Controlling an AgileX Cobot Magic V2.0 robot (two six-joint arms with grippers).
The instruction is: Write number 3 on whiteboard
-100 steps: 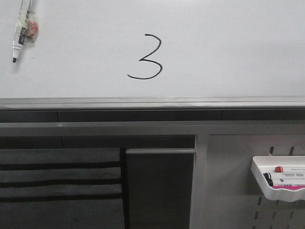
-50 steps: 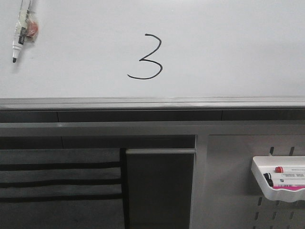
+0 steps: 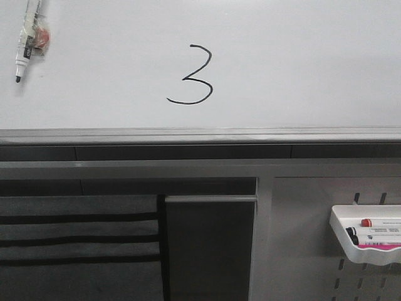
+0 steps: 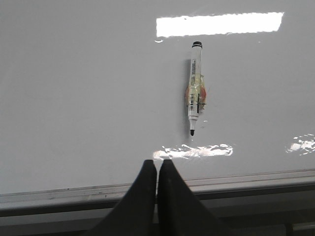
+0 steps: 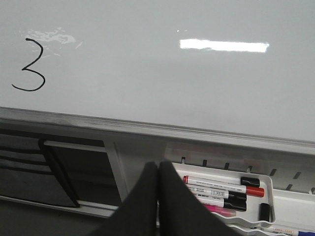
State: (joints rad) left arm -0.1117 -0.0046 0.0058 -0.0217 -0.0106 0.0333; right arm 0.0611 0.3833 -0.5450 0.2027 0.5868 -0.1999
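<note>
A thin black number 3 (image 3: 192, 75) is drawn on the whiteboard (image 3: 301, 56), a little left of centre in the front view; it also shows in the right wrist view (image 5: 29, 66). A white marker (image 3: 25, 41) hangs tip down on the board at the upper left, and shows in the left wrist view (image 4: 195, 88). My left gripper (image 4: 157, 163) is shut and empty, below and left of that marker, over the board's grey rail (image 4: 246, 179). My right gripper (image 5: 158, 164) is shut and empty in front of the marker tray (image 5: 256, 209). Neither gripper shows in the front view.
A white tray (image 3: 366, 235) with several markers hangs on the grey pegboard panel (image 3: 301, 238) at the lower right. A dark panel (image 3: 210, 248) and black-striped grey slots (image 3: 75, 241) sit below the rail (image 3: 200, 135).
</note>
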